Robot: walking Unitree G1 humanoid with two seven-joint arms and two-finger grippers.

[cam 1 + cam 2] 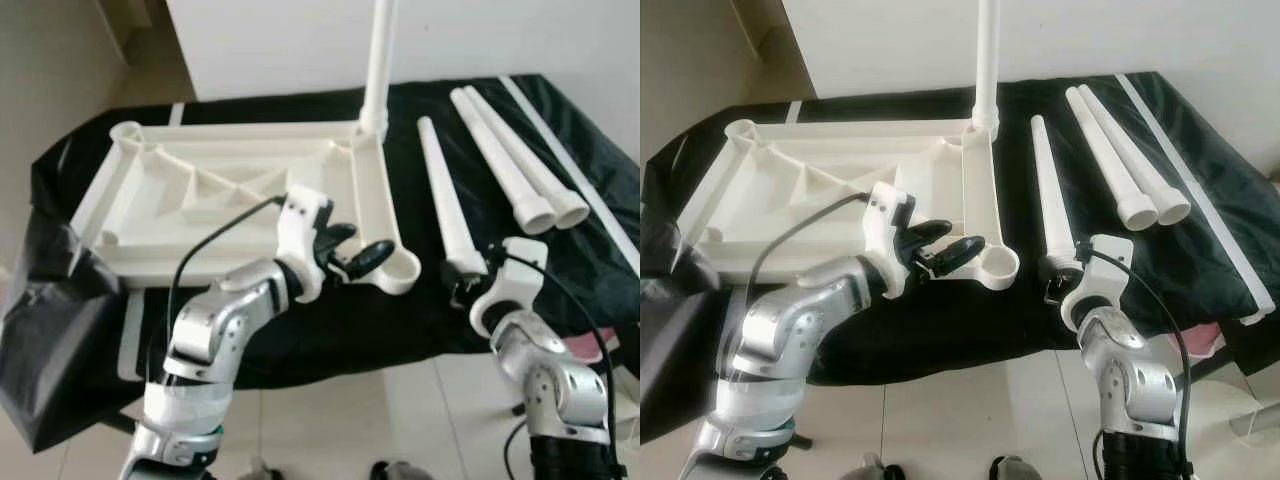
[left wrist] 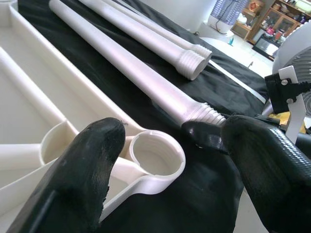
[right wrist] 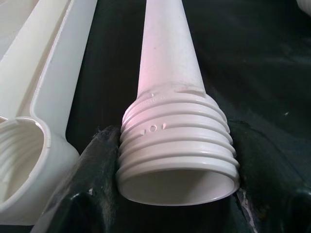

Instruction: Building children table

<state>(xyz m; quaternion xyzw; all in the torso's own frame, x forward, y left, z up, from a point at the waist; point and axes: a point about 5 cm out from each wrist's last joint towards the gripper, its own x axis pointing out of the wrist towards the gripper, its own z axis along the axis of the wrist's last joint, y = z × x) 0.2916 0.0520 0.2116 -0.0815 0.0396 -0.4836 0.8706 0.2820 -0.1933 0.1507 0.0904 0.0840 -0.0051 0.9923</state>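
The white plastic tabletop (image 1: pixel 230 195) lies upside down on a black cloth (image 1: pixel 330 310), its ribbed underside up, with one leg (image 1: pixel 378 60) already standing upright in the far corner socket. The near corner socket (image 1: pixel 408 270), a threaded ring, sits open at the tabletop's near right corner. Just beside that edge lies a loose table leg (image 1: pixel 442 200), its threaded end toward the robot. Two more legs (image 1: pixel 510 155) lie side by side further to the right, and a thin white strip (image 1: pixel 570 165) runs along the cloth beyond them.

The right gripper (image 3: pixel 177 184) is at the threaded end of the loose leg, one black finger on each side of the thread and closed against it. The left gripper (image 1: pixel 355 255) hovers at the near corner socket, its fingers (image 2: pixel 87 165) spread apart with the ring between them in the left wrist view. The cloth hangs over pale floor tiles (image 1: pixel 400 420).
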